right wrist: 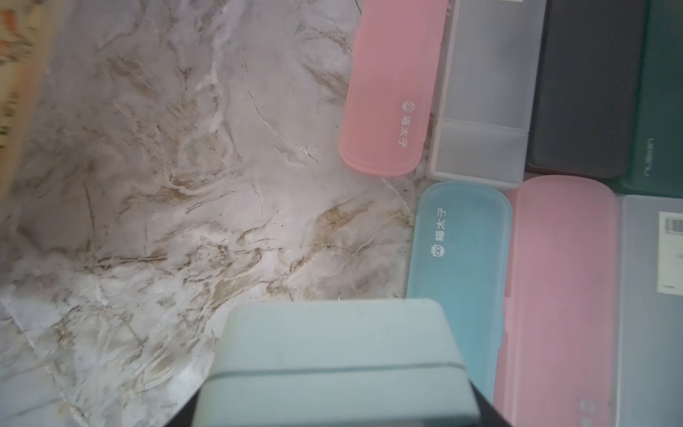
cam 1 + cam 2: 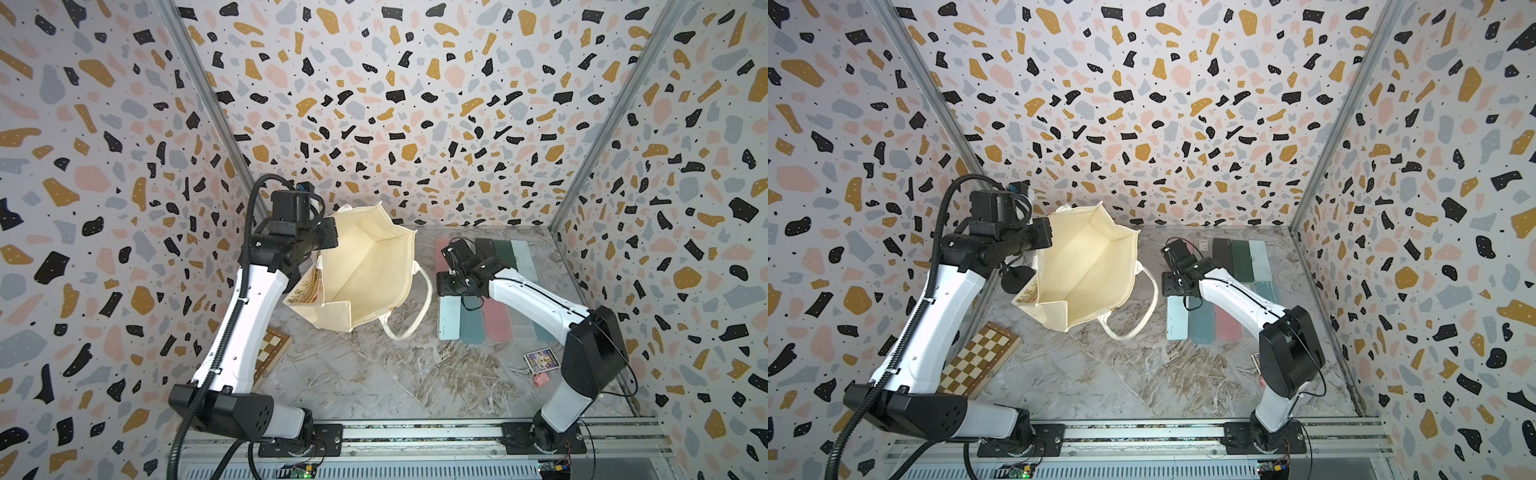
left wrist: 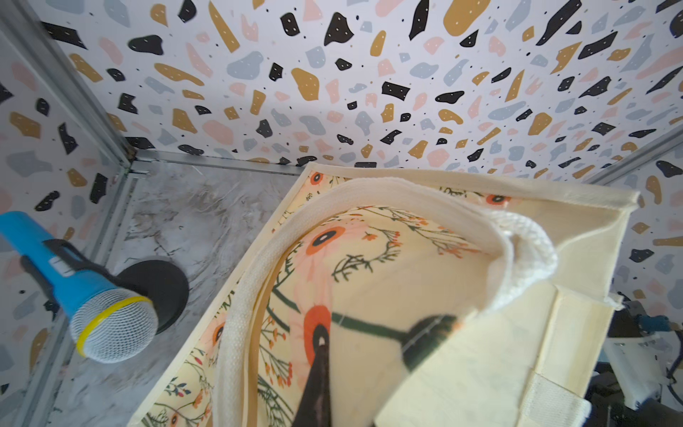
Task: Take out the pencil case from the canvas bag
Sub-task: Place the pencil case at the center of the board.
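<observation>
The pencil case [image 2: 449,318], pale mint, is lying on the surface outside the canvas bag [image 2: 374,257] in both top views, heading a row of other cases [image 2: 498,320], with the right hand [image 2: 451,284] over its end. The left hand [image 2: 323,245] is pinching the bag's opposite rim tight, seemingly keeping the empty-looking mouth gaping.

In the left wrist view a toy microphone [image 3: 92,295] is standing just beside the bag, blocking nothing.

In the right wrist view the fingers [image 1: 183,419] are hugging the case's sides, probably setting it down.
</observation>
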Tool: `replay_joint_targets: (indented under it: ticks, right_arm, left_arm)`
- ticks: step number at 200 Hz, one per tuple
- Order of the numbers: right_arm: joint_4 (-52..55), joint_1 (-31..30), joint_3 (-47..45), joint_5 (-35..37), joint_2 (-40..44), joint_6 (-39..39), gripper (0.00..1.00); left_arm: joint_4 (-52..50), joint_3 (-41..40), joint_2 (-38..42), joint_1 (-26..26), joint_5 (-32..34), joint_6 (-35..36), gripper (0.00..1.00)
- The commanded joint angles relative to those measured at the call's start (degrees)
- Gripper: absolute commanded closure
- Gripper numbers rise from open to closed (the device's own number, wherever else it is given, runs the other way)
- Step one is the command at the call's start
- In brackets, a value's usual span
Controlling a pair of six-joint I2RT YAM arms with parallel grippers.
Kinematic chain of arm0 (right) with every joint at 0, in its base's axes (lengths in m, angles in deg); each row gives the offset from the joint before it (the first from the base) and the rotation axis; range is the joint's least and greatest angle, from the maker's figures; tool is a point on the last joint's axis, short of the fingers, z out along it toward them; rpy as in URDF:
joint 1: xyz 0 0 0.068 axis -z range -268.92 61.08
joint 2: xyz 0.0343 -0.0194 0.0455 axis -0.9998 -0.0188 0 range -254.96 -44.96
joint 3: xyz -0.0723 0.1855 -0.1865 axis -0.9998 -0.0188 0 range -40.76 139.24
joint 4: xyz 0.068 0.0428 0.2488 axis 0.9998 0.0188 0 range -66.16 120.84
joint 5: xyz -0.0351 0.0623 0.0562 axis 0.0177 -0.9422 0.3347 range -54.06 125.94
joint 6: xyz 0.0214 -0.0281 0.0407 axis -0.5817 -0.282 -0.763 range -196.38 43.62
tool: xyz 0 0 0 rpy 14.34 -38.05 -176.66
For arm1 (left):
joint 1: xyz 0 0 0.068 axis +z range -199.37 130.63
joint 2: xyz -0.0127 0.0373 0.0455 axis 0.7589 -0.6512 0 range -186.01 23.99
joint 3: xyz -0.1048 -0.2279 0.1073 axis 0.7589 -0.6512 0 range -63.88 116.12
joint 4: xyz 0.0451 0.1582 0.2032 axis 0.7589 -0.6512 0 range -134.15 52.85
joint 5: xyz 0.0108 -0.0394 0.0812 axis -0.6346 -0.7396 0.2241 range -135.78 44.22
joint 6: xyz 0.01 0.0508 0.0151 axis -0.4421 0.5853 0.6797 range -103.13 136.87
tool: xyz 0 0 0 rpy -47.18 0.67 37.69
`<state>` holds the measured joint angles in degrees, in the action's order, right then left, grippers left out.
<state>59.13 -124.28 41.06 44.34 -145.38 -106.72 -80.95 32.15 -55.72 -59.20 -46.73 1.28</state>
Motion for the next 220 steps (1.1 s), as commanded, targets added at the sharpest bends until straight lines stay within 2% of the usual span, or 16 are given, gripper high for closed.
replay_joint_targets:
  ticks: [1,60,120,141,186,220]
  right_arm:
    - [3.3,0.3,4.4,0.0,-3.6,-0.3,0.45]
    - [4.2,1.4,10.1,2.1,-13.9,-1.2,0.42]
    - [2.5,3.0,11.7,3.2,-18.6,-2.1,0.37]
    - [2.3,3.1,12.0,3.5,-19.3,-1.9,0.33]
    - [1.8,3.3,12.7,3.9,-18.8,-1.7,0.15]
    - [2.0,3.3,11.8,3.9,-15.6,-1.6,0.15]
  left_arm:
    - [6.9,-0.9,2.9,0.4,3.2,1.5,1.00]
    - [7.3,-2.1,4.5,0.7,3.7,2.1,1.00]
    - [7.7,-2.9,3.9,0.9,1.8,1.7,1.00]
    - [7.7,-3.0,3.6,1.1,1.4,1.7,1.00]
    - [7.9,-3.2,3.3,1.7,0.5,1.3,1.00]
    - [8.3,-3.4,3.0,2.3,-2.1,0.2,1.00]
